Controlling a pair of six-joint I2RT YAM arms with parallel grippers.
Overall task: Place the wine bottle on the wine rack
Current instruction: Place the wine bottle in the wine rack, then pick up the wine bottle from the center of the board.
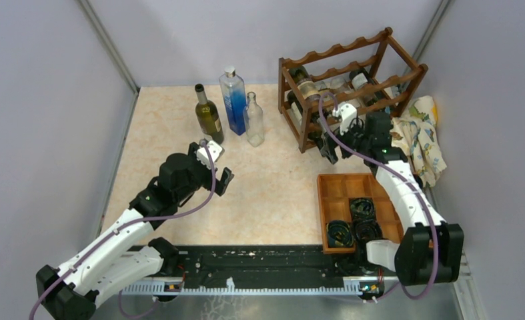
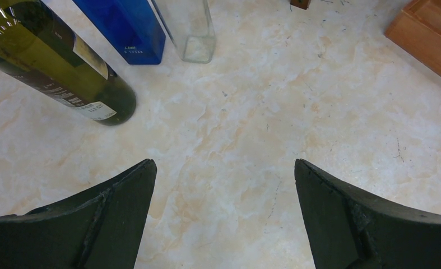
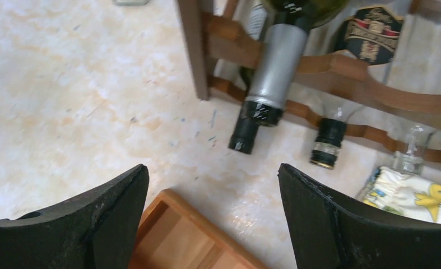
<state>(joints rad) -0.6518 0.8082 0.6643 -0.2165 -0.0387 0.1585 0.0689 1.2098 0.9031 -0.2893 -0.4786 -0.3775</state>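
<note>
Three grey walls (image 1: 39, 100), marbled tabletop (image 1: 273, 193), wine rack (image 1: 369, 87)

Three bottles (image 1: 209, 115) (image 1: 233, 103) (image 1: 253, 121) stand upright, with one wine rack (image 1: 363, 41), one tray (image 1: 339, 190), three dark coils (image 1: 363, 207), one cloth (image 1: 419, 133).

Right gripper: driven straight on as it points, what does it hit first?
Likely the foil-capped bottle neck poking out of the rack, just right of centre; the right gripper tilts down, so the table might come first. Depth unclear.
</note>
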